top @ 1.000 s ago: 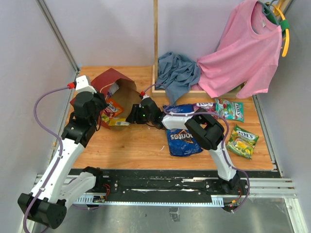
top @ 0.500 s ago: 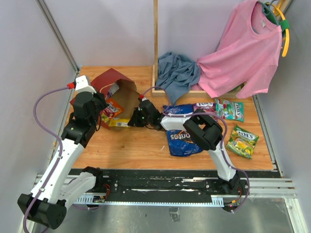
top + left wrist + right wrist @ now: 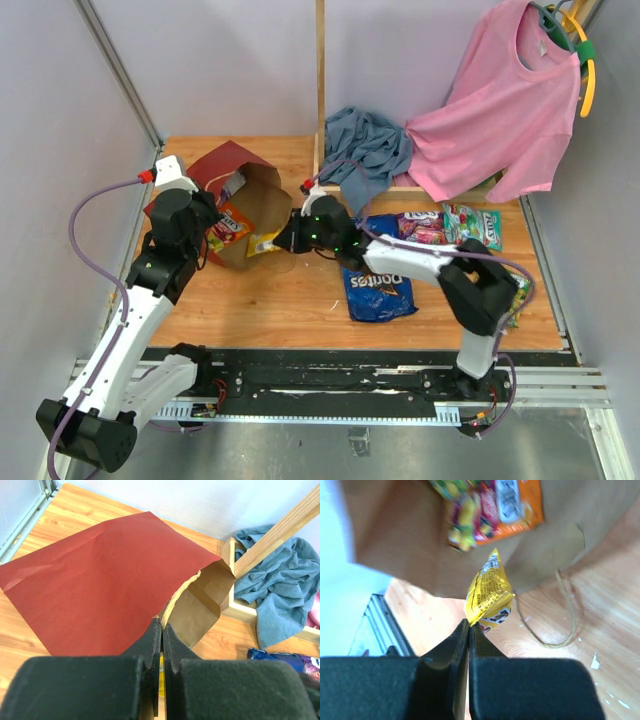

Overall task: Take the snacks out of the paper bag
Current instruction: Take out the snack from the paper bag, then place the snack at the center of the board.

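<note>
Right gripper (image 3: 469,626) is fully closed, pinching one end of a small yellow candy packet (image 3: 490,591). The packet sits right at the mouth of the paper bag (image 3: 228,162), over the bag's lower flap. Left gripper (image 3: 161,627) is clamped too and looks to be pinching the bag's rim at the mouth to pin it; can't confirm paper is actually between the pads. The bag lies on its side, mouth toward the right arm. Inside it there's at least one orange-red packet (image 3: 507,502), plus something green-yellow beside it, blurred. A cord handle (image 3: 563,625) lies on the wood just outside the mouth. Already out, right of the bag: Doritos bag (image 3: 378,292), purple packet (image 3: 425,230), green packet (image 3: 474,225). Beyond those, behind-right of the bag: blue-grey cloth (image 3: 362,150) and pink T-shirt (image 3: 500,110), not ours. Step in hand: extracting the yellow packet, roughly mid-task. Next: pull it clear of mouth and handle, drop it by the Doritos, then go in for the orange-red one. It's an end-only grip, so it may slip.
</note>
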Tool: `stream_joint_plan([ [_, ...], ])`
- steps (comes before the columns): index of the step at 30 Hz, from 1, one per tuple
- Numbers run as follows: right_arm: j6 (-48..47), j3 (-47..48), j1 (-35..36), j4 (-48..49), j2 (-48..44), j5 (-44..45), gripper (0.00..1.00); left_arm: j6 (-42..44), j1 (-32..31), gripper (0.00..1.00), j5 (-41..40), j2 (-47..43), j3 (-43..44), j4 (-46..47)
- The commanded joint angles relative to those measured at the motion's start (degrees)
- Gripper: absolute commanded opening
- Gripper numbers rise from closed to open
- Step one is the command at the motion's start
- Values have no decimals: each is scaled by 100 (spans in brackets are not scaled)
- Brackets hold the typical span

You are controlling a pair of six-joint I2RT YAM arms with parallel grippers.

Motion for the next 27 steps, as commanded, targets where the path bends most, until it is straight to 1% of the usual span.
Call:
stream_joint_plan([
  [1,-1385,-418,-28,-392,-1474,461,1,28,61,1,-114,-111,-27,81],
  [4,-2180,-826,-90,-1214,-2411,1267,1,33,61,1,-117,-144,-35,84],
  [8,-2778,-1337,-159,-2500,-3557,3002,1,20,61,0,-90,-161,-34,94],
  [11,-2611,-1573,-340,-3613,-4218,4570,1,14,61,1,-62,-159,-35,86],
  [13,-2373,-1542,-580,-4487,-4519,5373,1,6,61,1,-40,-162,-33,95],
  [15,-2294,-1349,-716,-5248,-4616,6122,1,-3,61,1,-9,-157,-35,95],
  [17,-2322,-953,-734,-6071,-4410,6851,1,-10,61,1,35,-146,-31,97],
  [19,-2365,-482,-732,-6835,-3949,7557,1,-24,61,1,89,-138,-35,104],
  [21,-2363,-238,-742,-7548,-3208,8241,1,-39,61,0,126,-133,-40,111],
  [23,-2250,-23,-754,-8352,-2553,8671,1,-43,61,0,155,-137,-44,109],
  [24,-1939,156,-762,-8913,-2205,8800,1,-49,61,1,166,-133,-44,112],
  [27,20,665,-763,-11166,-1268,9126,1,-66,61,1,207,-137,-51,118],
])
